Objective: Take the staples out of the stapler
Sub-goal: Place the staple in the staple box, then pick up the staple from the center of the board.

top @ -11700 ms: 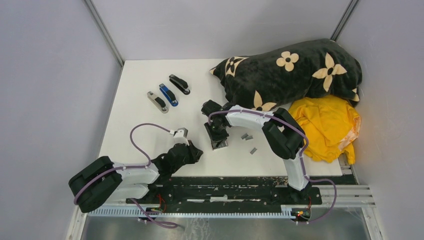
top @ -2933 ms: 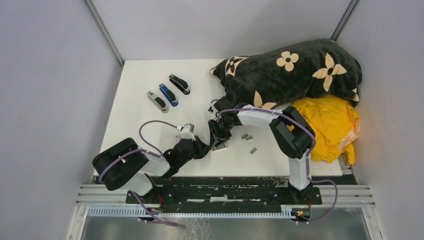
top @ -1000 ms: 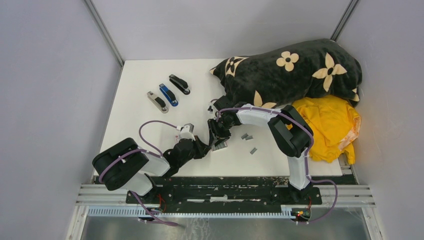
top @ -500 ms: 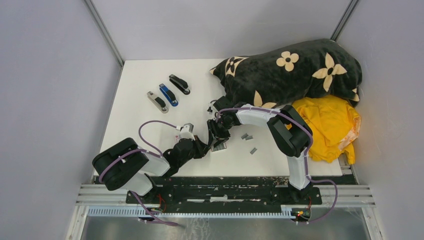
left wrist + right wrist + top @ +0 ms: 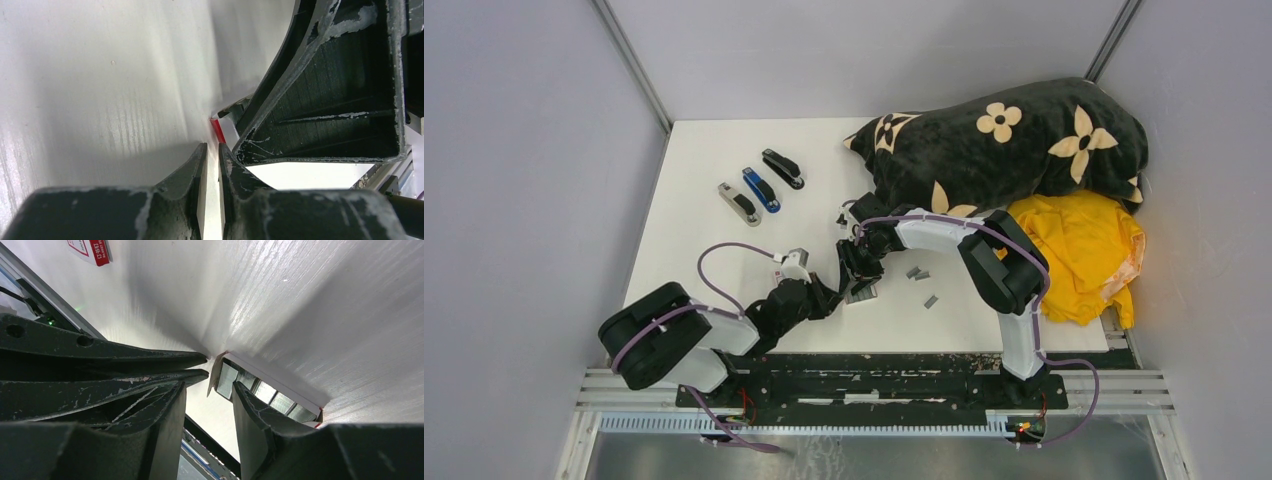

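On the white table [image 5: 714,250], top view: three staplers [image 5: 761,189] are lined up at the far left, well apart from both arms. Two loose strips of staples [image 5: 914,272] are noted right of centre, a third nearer the front edge. The left gripper [image 5: 835,294] and right gripper [image 5: 857,276] are found tip to tip at a white-and-red box [image 5: 865,293]. A flowered black blanket [image 5: 1014,140] and a yellow cloth [image 5: 1079,250] are heaped at the far right.

Left wrist view: the fingers [image 5: 196,172] are held nearly together with a slim bright gap between them. Whether anything is pinched cannot be told. A red corner of the box is seen just ahead of the tips.

Right wrist view: the fingers [image 5: 252,425] are spread, with table visible between them and nothing clamped. The box is seen open just past the tips, with grey staples packed inside in a row. One finger overlaps its near edge.
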### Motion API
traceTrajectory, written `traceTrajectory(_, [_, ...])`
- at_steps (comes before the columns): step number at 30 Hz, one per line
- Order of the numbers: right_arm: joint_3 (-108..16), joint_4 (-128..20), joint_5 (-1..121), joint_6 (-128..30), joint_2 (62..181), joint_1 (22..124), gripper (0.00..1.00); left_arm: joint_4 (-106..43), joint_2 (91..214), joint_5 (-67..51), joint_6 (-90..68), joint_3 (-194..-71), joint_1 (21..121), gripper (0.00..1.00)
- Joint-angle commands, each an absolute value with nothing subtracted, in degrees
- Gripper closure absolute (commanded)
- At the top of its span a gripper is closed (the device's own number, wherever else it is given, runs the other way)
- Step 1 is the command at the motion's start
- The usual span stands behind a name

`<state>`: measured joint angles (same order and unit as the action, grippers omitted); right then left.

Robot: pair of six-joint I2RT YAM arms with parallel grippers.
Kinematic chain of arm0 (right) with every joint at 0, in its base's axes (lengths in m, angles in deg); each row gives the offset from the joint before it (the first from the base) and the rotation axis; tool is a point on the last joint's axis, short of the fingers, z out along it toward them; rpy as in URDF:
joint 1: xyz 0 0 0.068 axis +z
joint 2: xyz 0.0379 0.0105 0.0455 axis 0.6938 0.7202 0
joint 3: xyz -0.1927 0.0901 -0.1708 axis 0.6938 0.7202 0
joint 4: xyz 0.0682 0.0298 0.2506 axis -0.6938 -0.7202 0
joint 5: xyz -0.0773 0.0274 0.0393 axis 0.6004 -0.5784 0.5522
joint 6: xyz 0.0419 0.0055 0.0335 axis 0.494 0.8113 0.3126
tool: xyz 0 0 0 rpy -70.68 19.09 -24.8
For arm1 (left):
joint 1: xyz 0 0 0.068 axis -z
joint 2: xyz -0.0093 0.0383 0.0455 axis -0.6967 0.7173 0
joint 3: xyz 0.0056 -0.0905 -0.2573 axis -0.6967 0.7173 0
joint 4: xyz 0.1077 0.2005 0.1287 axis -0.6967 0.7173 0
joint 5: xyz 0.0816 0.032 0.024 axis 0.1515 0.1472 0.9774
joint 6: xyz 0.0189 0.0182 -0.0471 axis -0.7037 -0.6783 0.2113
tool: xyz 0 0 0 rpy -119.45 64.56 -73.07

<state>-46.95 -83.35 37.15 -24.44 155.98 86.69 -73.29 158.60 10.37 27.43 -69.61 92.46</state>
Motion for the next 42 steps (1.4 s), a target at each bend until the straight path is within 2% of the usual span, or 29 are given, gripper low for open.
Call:
traceTrajectory(1, [-48.9,-82.1,37.3,-25.6,153.4,87.0,0.54,-72.4,156.3,11.0,28.5,-69.0,92.5,0.79])
traceTrajectory(12, [-47.0,-81.2,35.7,-28.4,146.8,87.0,0.50,-66.7,145.8,11.5,27.8,-67.4,92.5,0.78])
traceTrajectory(15, [-45.8,-79.8,29.5,-32.8,144.2,86.8,0.46,-63.4,139.9,11.4,26.4,-67.0,92.5,0.77])
traceTrajectory(18, [-44.4,-80.4,22.1,-44.3,139.3,86.2,0.41,-60.4,132.5,10.7,23.9,-66.1,92.5,0.73])
traceTrajectory(20, [-43.6,-84.5,20.4,-53.8,135.0,85.6,0.40,-60.5,127.5,9.7,22.8,-64.9,92.5,0.59])
traceTrajectory(24, [-40.6,-92.1,18.4,-72.3,125.4,83.5,0.28,-64.9,119.6,5.4,20.9,-62.0,92.4,0.28])
traceTrajectory(27, [-36.3,-96.8,15.3,-86.9,118.9,80.6,0.12,-69.7,117.2,-0.4,19.3,-61.3,92.5,0.16])
traceTrajectory(31, [-33.7,-100.7,18.5,-91.4,111.7,74.9,0.02,-71.0,121.6,-8.5,18.0,-66.2,93.0,0.14])
traceTrajectory(33, [-34.2,-101.8,17.2,-90.8,109.0,69.9,0.02,-71.3,126.1,-8.0,16.5,-69.5,95.9,0.15])
traceTrajectory(37, [-34.1,-100.0,16.9,-84.9,105.3,61.6,0.02,-60.0,138.0,6.3,8.9,-82.1,108.7,0.15])
traceTrajectory(42, [-33.5,-94.5,20.7,-73.7,104.5,53.1,0.03,-48.2,155.6,15.4,9.4,-97.6,112.8,0.22])
